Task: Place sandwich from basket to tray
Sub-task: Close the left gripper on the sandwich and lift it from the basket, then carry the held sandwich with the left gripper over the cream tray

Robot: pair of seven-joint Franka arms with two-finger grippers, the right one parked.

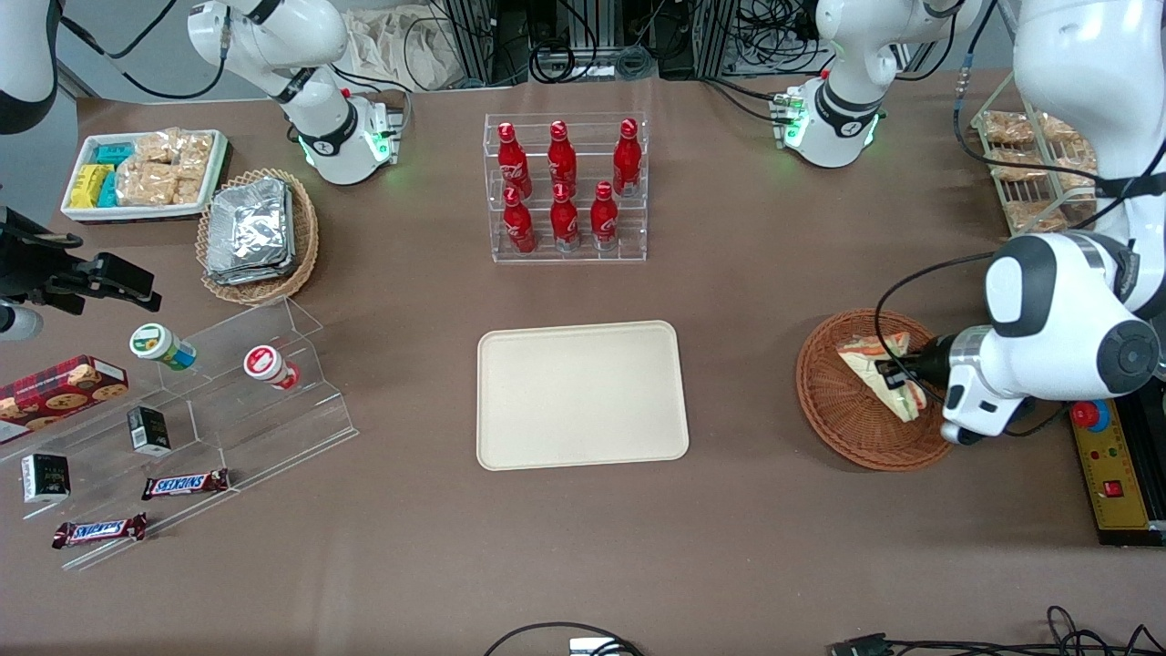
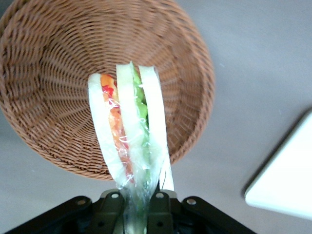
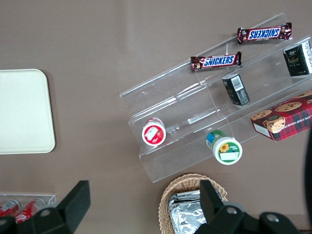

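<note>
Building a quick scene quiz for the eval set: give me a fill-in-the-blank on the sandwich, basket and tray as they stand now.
1. The gripper is shut on the ____.
2. The sandwich hangs over the reddish-brown ____.
3. The tray holds ____ items.
4. The clear rack farther from the front camera than the tray holds ____ red bottles.

Missing words: sandwich; basket; no; six

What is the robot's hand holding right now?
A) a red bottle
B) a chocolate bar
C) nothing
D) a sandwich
D: the gripper is shut on the wrapped sandwich, which hangs above the brown basket; the tray has nothing on it yet.
</note>
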